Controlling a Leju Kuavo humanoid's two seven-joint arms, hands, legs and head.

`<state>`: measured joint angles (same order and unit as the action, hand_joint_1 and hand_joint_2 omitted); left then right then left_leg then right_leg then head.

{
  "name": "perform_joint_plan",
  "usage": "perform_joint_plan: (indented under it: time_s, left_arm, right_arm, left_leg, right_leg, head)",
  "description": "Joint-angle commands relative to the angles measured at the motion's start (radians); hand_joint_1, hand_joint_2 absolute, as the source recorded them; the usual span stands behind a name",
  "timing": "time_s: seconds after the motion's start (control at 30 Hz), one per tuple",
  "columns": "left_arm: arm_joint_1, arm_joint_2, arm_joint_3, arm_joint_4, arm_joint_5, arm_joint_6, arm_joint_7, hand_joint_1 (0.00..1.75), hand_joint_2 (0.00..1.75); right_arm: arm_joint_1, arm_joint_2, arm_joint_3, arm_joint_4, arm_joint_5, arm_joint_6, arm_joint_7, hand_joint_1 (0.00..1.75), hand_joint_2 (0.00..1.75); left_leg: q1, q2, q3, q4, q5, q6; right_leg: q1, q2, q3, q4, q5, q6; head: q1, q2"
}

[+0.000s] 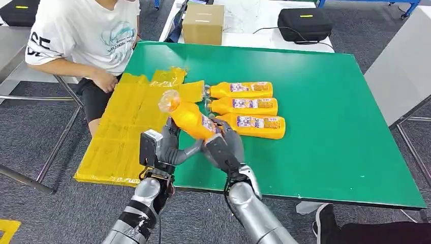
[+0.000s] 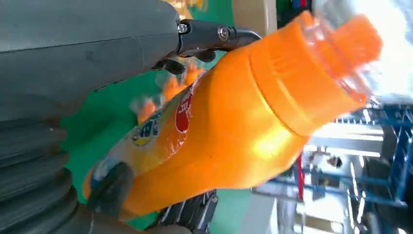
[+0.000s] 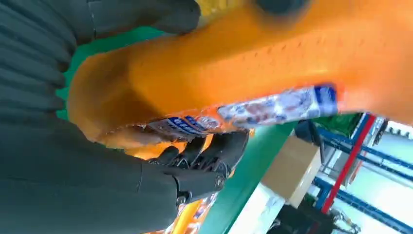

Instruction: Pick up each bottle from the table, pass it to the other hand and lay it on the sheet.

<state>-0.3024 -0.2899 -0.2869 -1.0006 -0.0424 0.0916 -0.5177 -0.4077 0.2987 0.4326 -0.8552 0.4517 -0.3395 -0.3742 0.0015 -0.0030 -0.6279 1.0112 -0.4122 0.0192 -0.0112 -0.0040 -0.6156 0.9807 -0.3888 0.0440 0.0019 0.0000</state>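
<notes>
An orange bottle [image 1: 190, 118] hangs tilted above the green table [image 1: 330, 132], its clear cap toward the yellow sheet [image 1: 122, 132]. My right hand [image 1: 223, 145] grips its base end, with fingers wrapped round the labelled part [image 3: 204, 165]. My left hand [image 1: 165, 147] rests open against the bottle from the sheet side; its thumb [image 2: 112, 187] and a finger [image 2: 209, 34] press against the bottle [image 2: 234, 126]. Three more orange bottles lie side by side on the table just beyond the hands: the far one [image 1: 244, 90], the middle one [image 1: 246, 106] and the near one [image 1: 256, 124].
A person in a white shirt [image 1: 86, 35] sits at the table's far left corner, one hand near the sheet. A cardboard box [image 1: 203, 23] and a black case [image 1: 304, 23] stand on the white table behind. The sheet overhangs the table's left edge.
</notes>
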Motion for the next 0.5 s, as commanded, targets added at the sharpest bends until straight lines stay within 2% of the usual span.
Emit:
perform_joint_plan:
  time_s: [0.03, 0.27, 0.33, 0.37, 0.43, 0.47, 0.5]
  left_arm:
    - [-0.072, 0.010, -0.034, 0.142, -0.037, 0.058, 0.004, 0.00, 1.75]
    - [-0.097, 0.005, -0.005, 0.208, -0.041, 0.091, 0.005, 0.00, 1.75]
    - [-0.097, 0.002, 0.010, 0.212, -0.018, 0.073, -0.003, 0.05, 1.75]
    - [-0.091, 0.001, 0.022, 0.205, -0.003, 0.068, -0.014, 1.75, 1.75]
    - [-0.086, 0.004, 0.026, 0.192, 0.003, 0.063, -0.019, 1.75, 1.75]
    - [-0.081, 0.004, 0.035, 0.181, 0.013, 0.062, -0.023, 1.75, 1.75]
    - [-0.079, 0.004, 0.048, 0.172, 0.026, 0.067, -0.025, 1.75, 1.75]
  right_arm:
    - [-0.085, 0.032, 0.087, 0.151, -0.014, 0.003, -0.003, 1.75, 1.75]
    - [-0.071, 0.030, 0.099, 0.141, -0.045, 0.005, -0.013, 1.75, 1.75]
    - [-0.066, 0.029, 0.099, 0.140, -0.058, 0.009, -0.014, 1.75, 1.75]
    - [-0.061, 0.027, 0.093, 0.139, -0.068, 0.003, -0.017, 1.75, 1.75]
    - [-0.058, 0.020, 0.092, 0.140, -0.071, -0.002, -0.019, 1.75, 1.75]
    - [-0.056, 0.019, 0.087, 0.137, -0.076, -0.013, -0.020, 0.23, 1.75]
    - [-0.049, 0.019, 0.076, 0.126, -0.089, -0.024, -0.030, 0.00, 1.75]
  left_leg:
    - [0.000, 0.001, 0.003, 0.000, -0.001, -0.001]
    - [0.000, 0.001, 0.002, 0.000, -0.001, -0.001]
    - [0.000, 0.000, 0.003, -0.001, -0.001, -0.001]
    - [0.001, 0.000, 0.004, 0.000, -0.002, -0.001]
    - [0.000, 0.000, 0.002, -0.001, -0.001, -0.001]
    - [0.000, 0.000, 0.002, -0.001, -0.001, -0.001]
    - [0.000, 0.000, 0.005, -0.001, -0.002, -0.001]
  right_leg:
    - [0.000, 0.001, 0.003, 0.000, -0.001, -0.001]
    - [0.000, 0.001, 0.002, -0.001, -0.001, -0.001]
    - [0.000, 0.000, 0.003, -0.001, -0.001, -0.001]
    - [0.001, 0.001, 0.004, 0.000, -0.002, -0.002]
    - [0.001, 0.000, 0.002, -0.001, -0.001, -0.001]
    - [0.000, 0.000, 0.003, -0.001, -0.001, -0.001]
    - [0.000, 0.000, 0.005, -0.001, -0.002, -0.002]
  head:
    - [0.000, 0.000]
    - [0.000, 0.000]
    - [0.000, 0.000]
    - [0.000, 0.000]
    - [0.000, 0.000]
    - [0.000, 0.000]
    - [0.000, 0.000]
